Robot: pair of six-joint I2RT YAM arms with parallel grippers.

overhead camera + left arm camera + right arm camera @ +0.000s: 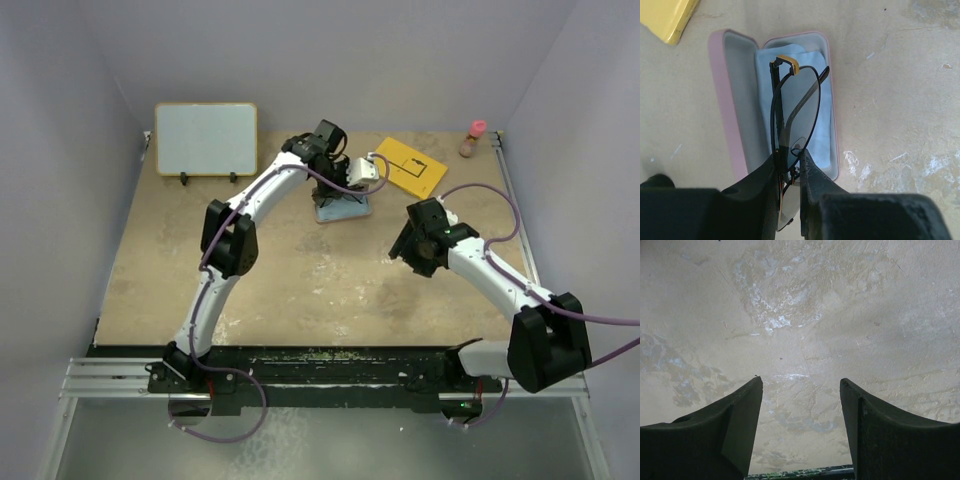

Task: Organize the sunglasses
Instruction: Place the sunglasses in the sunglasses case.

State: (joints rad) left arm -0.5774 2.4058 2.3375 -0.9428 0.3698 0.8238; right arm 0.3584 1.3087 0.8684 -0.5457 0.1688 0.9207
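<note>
1. In the top view, the left claw (335, 192) is seen at the far middle of the bench (300, 290), directly above an open case (350, 210). A yellow flat object (412, 165) lies just to the right of that claw. A white board (205, 138) stands well to its left. The right claw (418, 250) hangs apart, nearer and to the right, over bare bench.
2. In the left wrist view, the left claw (790, 156) is clenched on the sunglasses (795, 110), gripped near their middle. Part of the thin dark frame is held out ahead of the fingertips (807, 162), over the blue cloth (822, 135) lying inside the pinkish case (732, 115). Whether frame and cloth touch cannot be told. The yellow flat object (665, 17) shows far ahead and to the left.
3. In the right wrist view, the right claw (800, 410) is released, its jaws spread wide with nothing between them. Only the mottled bench (800, 315) is seen beneath.
</note>
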